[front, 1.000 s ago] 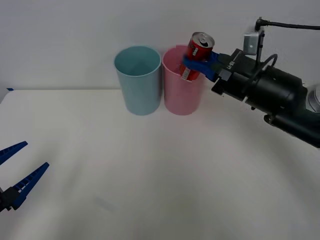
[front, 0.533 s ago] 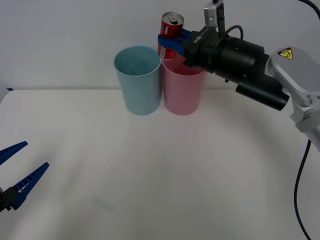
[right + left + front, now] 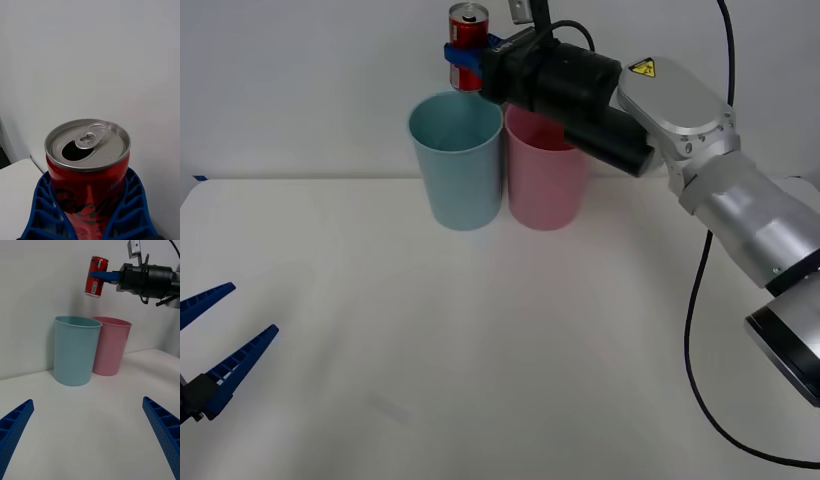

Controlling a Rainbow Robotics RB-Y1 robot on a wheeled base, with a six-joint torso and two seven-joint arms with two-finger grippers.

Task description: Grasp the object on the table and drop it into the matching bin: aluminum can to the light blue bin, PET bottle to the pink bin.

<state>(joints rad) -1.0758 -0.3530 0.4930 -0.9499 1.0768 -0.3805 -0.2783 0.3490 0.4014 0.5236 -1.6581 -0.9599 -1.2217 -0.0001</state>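
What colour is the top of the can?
Silver, with its opening already open; the aluminum can body is red. Best seen in the right wrist view.

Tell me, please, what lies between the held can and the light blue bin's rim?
Nothing: bare air separates the can, held in the right claw, from the light blue bin, in the left wrist view.

One small red aluminium drink can with a silver top (image 3: pixel 469 27), clamped in the right pincer (image 3: pixel 465 52). Two tall round plastic bins: one pale blue (image 3: pixel 457 160) just below that pincer, one pink (image 3: pixel 545 170) beside it. Two pincers; left pincer (image 3: pixel 215 350) spread wide. One white surface (image 3: pixel 480 340).
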